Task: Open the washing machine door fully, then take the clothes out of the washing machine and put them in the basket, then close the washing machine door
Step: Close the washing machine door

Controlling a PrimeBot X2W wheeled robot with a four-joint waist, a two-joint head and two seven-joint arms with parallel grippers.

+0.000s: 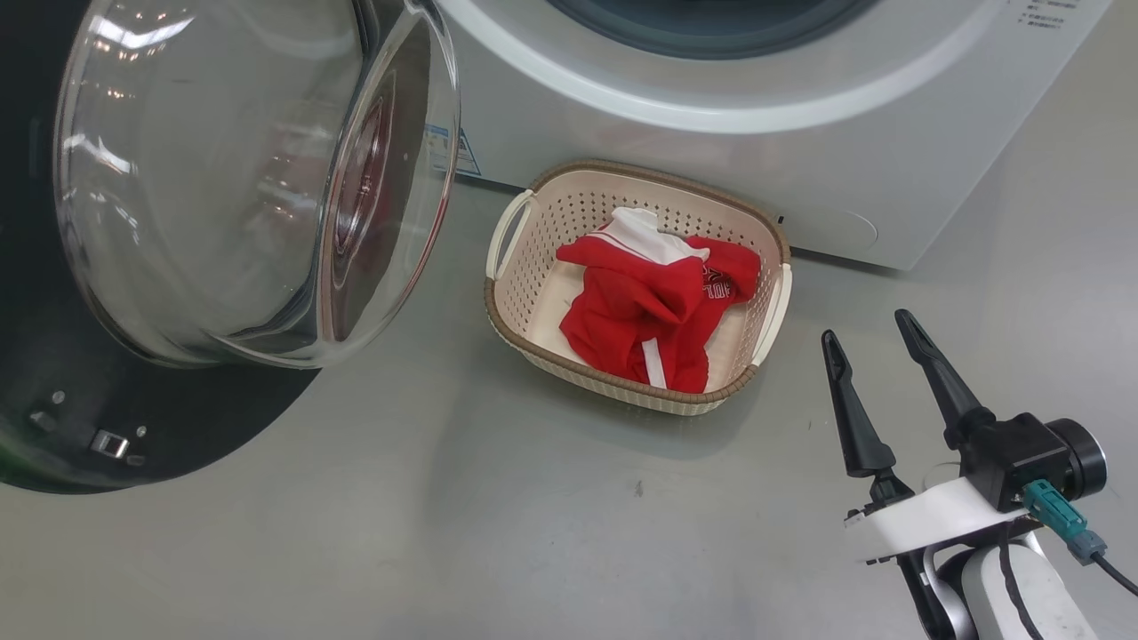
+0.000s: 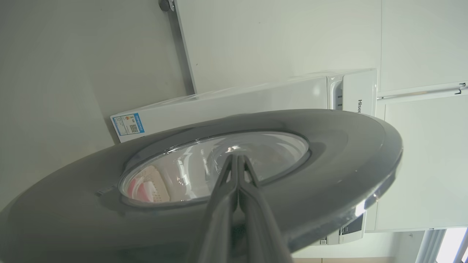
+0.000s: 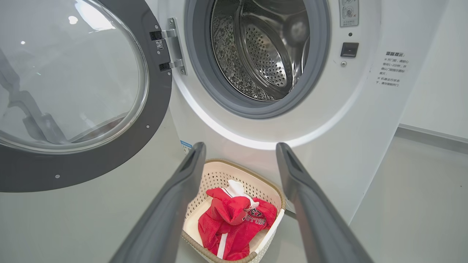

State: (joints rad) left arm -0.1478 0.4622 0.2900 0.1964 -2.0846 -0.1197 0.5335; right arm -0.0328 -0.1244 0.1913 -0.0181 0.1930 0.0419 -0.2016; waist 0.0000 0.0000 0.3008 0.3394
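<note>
The washing machine [image 1: 711, 133] stands with its round mouth open, and the steel drum [image 3: 263, 54] holds nothing that I can see. The washing machine door [image 1: 222, 178] is swung out to the left, its glass bowl bulging toward me. The basket [image 1: 569, 209] sits on the floor in front of the machine with the red clothes [image 1: 640, 311] heaped inside. My right gripper [image 1: 867, 326] hovers open to the right of the basket, nothing between its fingers. In the left wrist view, my left gripper [image 2: 237, 157] is shut and empty, its tips at the outer face of the door [image 2: 329, 146].
Bare grey floor [image 1: 533, 516] spreads in front of the basket and under the door. White wall panels [image 2: 420, 164] rise behind the machine. A grey skirting board [image 3: 431, 133] runs along the wall to the machine's right.
</note>
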